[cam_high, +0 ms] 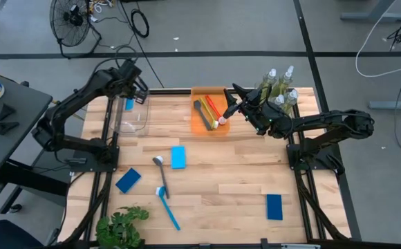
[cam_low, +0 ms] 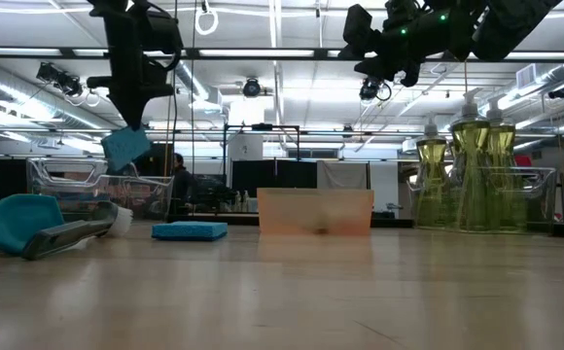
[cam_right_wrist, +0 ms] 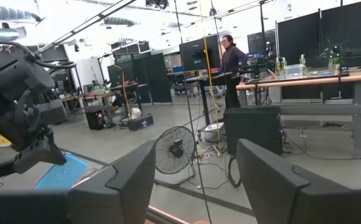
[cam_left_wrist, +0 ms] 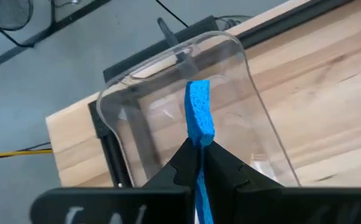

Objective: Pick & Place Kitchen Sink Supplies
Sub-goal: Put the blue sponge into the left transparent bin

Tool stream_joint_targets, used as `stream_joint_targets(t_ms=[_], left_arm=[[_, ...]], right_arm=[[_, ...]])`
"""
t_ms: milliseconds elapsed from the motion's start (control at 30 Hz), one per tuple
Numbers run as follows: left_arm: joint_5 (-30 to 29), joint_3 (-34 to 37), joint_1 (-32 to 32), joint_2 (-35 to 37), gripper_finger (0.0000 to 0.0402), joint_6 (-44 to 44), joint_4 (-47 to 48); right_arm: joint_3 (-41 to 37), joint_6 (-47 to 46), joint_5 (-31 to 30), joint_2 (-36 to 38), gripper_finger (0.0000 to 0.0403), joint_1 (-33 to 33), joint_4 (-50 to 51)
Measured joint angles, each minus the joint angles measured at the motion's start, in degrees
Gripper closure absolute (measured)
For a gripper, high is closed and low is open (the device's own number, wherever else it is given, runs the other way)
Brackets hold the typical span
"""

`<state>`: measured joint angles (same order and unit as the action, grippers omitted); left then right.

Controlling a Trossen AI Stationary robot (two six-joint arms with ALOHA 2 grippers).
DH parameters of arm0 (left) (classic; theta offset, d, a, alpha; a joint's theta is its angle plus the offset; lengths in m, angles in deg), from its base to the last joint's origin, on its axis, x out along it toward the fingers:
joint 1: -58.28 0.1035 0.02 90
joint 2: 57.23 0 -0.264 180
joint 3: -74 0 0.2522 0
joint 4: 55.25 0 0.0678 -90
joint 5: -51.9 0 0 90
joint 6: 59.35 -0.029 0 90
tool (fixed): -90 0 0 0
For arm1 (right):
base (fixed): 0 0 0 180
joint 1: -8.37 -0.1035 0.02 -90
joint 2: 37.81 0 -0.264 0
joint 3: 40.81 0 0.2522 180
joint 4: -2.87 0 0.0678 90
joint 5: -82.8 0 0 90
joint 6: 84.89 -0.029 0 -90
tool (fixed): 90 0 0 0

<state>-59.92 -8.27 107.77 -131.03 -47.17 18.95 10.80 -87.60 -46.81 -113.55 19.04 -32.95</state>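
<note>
My left gripper [cam_high: 128,102] is shut on a light-blue sponge [cam_left_wrist: 199,112] above a clear bin [cam_left_wrist: 168,81] at the table's far left. My right gripper [cam_high: 229,104] hovers open and empty over the orange tray [cam_high: 199,93], which holds black, red and yellow-green brushes. Pump bottles [cam_high: 280,86] of yellow-green liquid stand at the far right. On the table lie a light-blue sponge [cam_high: 178,157], two dark-blue sponges [cam_high: 128,180] [cam_high: 274,206], a blue brush [cam_high: 167,207] and a grey-headed brush [cam_high: 161,173]. My left gripper pinches the sponge's two flat faces [cam_left_wrist: 199,134] between its two fingers, at one end of the sponge. The fingers slant down from above. The sponge [cam_low: 126,146] sticks out past the fingertips edge-on, tilted, lifted clear over the clear bin.
A green leafy plant [cam_high: 121,225] sits at the near left edge. The bottles stand inside a clear bin [cam_low: 545,199] at the far right. The table's middle and near right hold only scattered sponges and brushes. A person stands in the room far behind the table.
</note>
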Motion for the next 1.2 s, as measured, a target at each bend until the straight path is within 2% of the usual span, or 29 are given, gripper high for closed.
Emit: stream_joint_targets(t_ms=[167, 400, 633, 1200], left_arm=[[1.1, 0.0, 0.4, -2.4, 0.0394, 0.7, 0.0], [5.1, 0.1, 1.9, -6.7, 0.0380, 1.0, 1.1], [5.7, 0.0, 2.5, -9.3, 0.0390, 1.1, 1.5], [7.2, 0.0, 2.5, -15.4, 0.0382, 0.7, 2.5]], right_arm=[[0.0, 0.0, 0.0, 0.0, 0.0176, 0.0, 0.0], [0.0, 0.0, 0.1, 0.0, 0.0176, 0.0, 0.0], [0.0, 0.0, 0.2, 0.0, 0.0176, 0.0, 0.1], [0.0, 0.0, 1.7, 0.0, 0.0176, 0.0, 1.7]])
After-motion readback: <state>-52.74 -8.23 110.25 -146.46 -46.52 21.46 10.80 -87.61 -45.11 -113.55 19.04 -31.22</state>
